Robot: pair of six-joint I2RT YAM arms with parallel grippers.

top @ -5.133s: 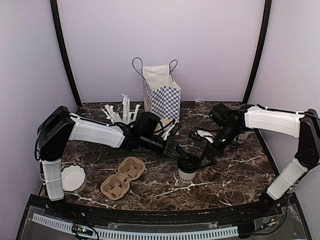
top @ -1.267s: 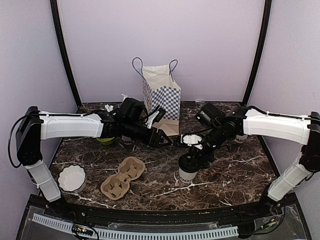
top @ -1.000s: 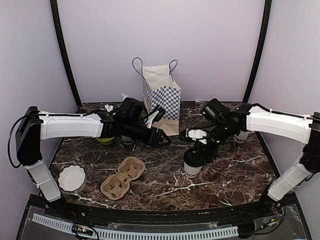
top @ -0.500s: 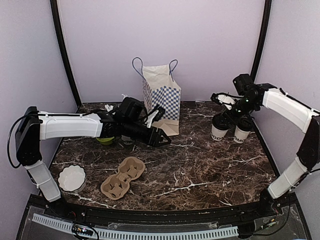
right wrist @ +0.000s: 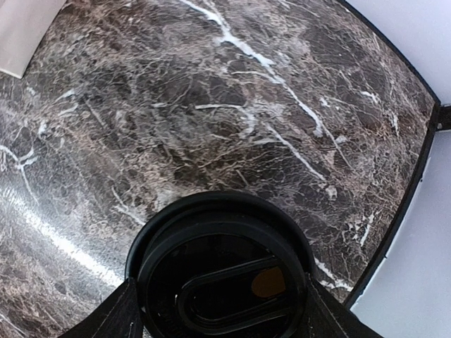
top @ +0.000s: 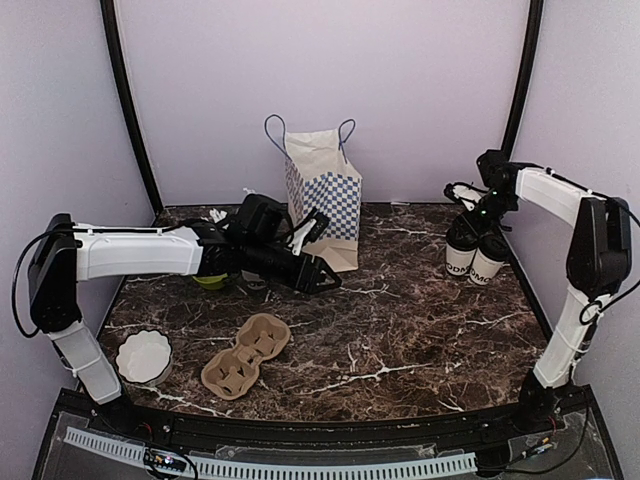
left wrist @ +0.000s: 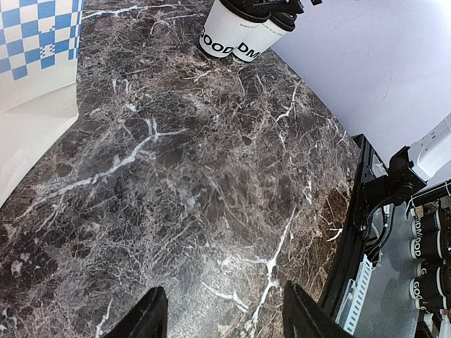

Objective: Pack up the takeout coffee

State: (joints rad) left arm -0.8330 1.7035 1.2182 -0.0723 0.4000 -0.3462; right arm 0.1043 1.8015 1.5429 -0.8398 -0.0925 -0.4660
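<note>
At the back right corner of the dark marble tabletop [top: 400, 330], the right pincer [top: 464, 230] reaches down over a gripped coffee cup [top: 459, 260], its two fingers [right wrist: 121, 313] pressed against either side of the round black lid. The white cup, with black lettering near its base, stands upright on the stone. A second coffee cup [top: 487, 265] of the same make stands touching it, on the side toward the right wall and slightly nearer the front edge.

Across the tabletop, the left pincer [top: 318, 280] hangs low over the marble with its jaws apart and nothing between them, just in front of a blue-and-white checked paper bag [top: 325, 195] that stands upright at the back centre, handles up. The bag is well apart from both cups.

Nearer the front left lie a brown pulp carrier [top: 246, 351], every cup well empty, and beside it a white scalloped dish [top: 146, 356]. A small green object [top: 210, 281] shows beneath the left arm; what it is cannot be told.
</note>
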